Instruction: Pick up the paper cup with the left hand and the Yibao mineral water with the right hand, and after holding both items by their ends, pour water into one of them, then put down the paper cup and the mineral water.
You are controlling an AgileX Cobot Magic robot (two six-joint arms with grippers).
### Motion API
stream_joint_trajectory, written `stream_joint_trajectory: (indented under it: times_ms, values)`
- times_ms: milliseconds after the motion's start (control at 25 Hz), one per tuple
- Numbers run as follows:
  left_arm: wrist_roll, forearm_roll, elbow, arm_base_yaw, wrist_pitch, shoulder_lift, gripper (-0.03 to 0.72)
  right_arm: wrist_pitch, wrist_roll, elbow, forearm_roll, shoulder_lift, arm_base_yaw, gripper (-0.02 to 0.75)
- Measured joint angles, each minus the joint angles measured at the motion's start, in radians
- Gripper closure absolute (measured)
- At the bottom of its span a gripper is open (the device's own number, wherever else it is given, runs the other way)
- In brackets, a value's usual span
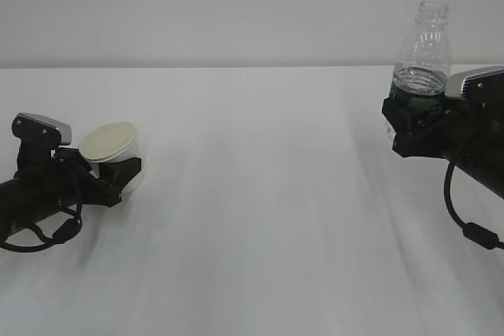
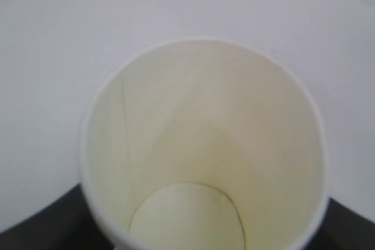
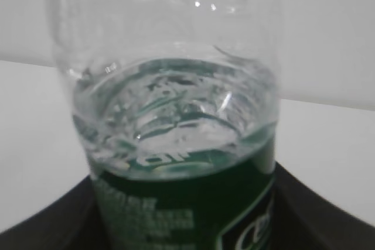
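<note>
My left gripper (image 1: 118, 169) is shut on the white paper cup (image 1: 115, 149) low at the left of the exterior view. The cup leans, its cream mouth facing up and toward the camera. The left wrist view looks straight into the empty cup (image 2: 202, 144). My right gripper (image 1: 416, 127) is shut on the lower part of the Yibao mineral water bottle (image 1: 421, 53) and holds it upright at the right, raised. The bottle has no cap and water stands just above its green label (image 3: 181, 203). The two grippers are far apart.
A white table (image 1: 268, 218) spreads between the two arms, with a pale wall behind. A black cable (image 1: 465, 222) hangs under the right arm and another loops under the left arm (image 1: 39, 234).
</note>
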Motion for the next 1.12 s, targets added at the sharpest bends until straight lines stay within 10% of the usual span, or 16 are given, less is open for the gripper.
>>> stream_joint_trajectory:
  times_ms: [1120]
  values:
    - [0.000, 0.107, 0.000, 0.000, -0.004, 0.000, 0.211, 0.000, 0.000, 0.000, 0.000, 0.000, 0.000, 0.274]
